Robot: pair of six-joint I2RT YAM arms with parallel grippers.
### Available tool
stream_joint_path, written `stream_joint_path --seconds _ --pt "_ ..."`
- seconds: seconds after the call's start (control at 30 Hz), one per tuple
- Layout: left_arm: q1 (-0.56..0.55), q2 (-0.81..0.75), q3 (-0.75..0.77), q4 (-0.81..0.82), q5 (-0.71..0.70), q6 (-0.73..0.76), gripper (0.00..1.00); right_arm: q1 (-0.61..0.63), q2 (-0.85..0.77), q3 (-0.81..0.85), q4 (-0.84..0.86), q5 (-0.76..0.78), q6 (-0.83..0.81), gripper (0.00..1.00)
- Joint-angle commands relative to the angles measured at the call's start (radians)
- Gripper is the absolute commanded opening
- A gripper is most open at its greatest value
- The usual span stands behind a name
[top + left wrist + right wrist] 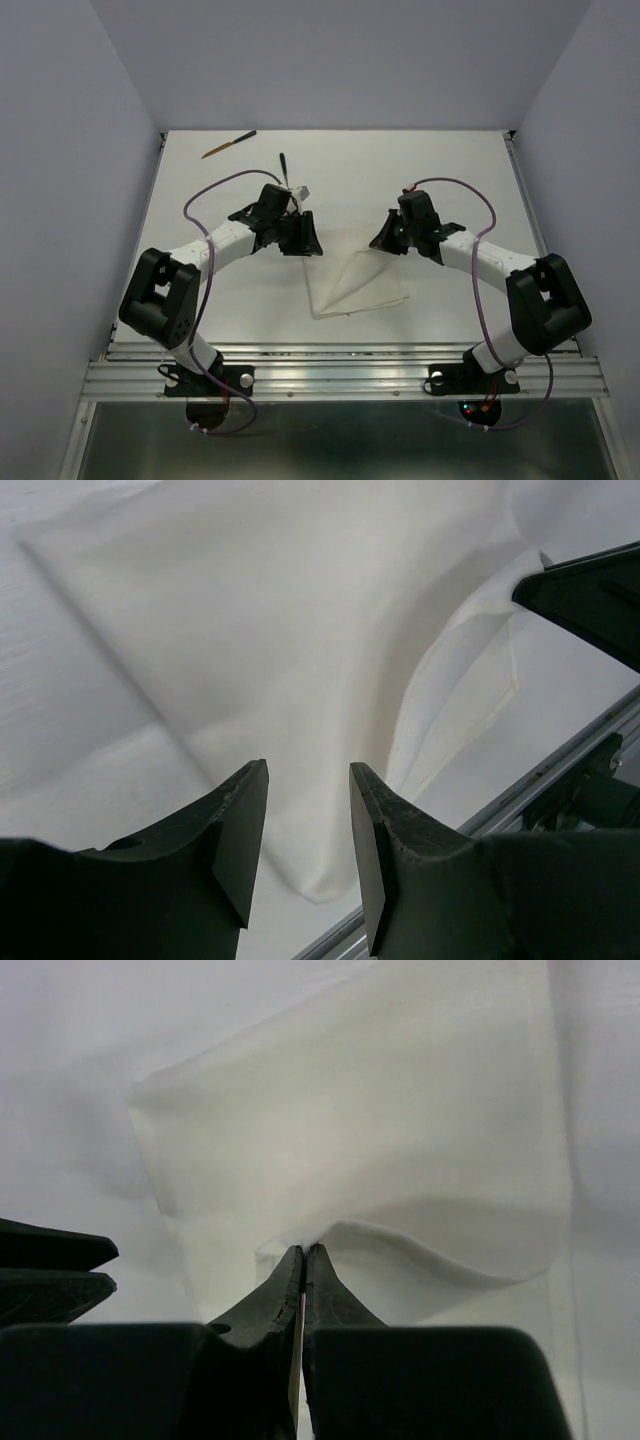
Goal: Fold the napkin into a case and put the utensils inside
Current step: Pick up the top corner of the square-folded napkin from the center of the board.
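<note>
Partly folded white napkin [358,288], utensils [228,145] beyond

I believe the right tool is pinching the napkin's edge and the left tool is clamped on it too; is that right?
No: the left tool is open, its jaws apart above the napkin, holding nothing, as the left wrist view shows. The right tool does pinch the napkin's edge.

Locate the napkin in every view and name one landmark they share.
Top external: the napkin lies near the centre of the picture.
Left wrist: it fills the upper middle, beyond the open left gripper.
Right wrist: it spans centre and right, its edge pinched by the right gripper.
Shared landmark: that pinched, raised edge at the right gripper, visible in all three views.
</note>
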Motion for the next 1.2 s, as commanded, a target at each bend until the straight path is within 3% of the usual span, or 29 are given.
stream_joint_path --seconds 0.0,0.47,1.17 --pt "0.037 -0.099 -0.031 0.0 -0.044 -0.035 0.49 -0.008 0.078 0.086 0.104 -0.059 -0.03 0.01" --pt "0.122 -0.143 -0.068 0.008 -0.073 -0.072 0.46 0.021 0.302 0.319 0.105 -0.13 -0.076 0.01" --pt "0.122 -0.119 -0.016 -0.02 -0.035 -0.084 0.41 0.06 0.365 0.458 -0.067 -0.193 -0.191 0.01"
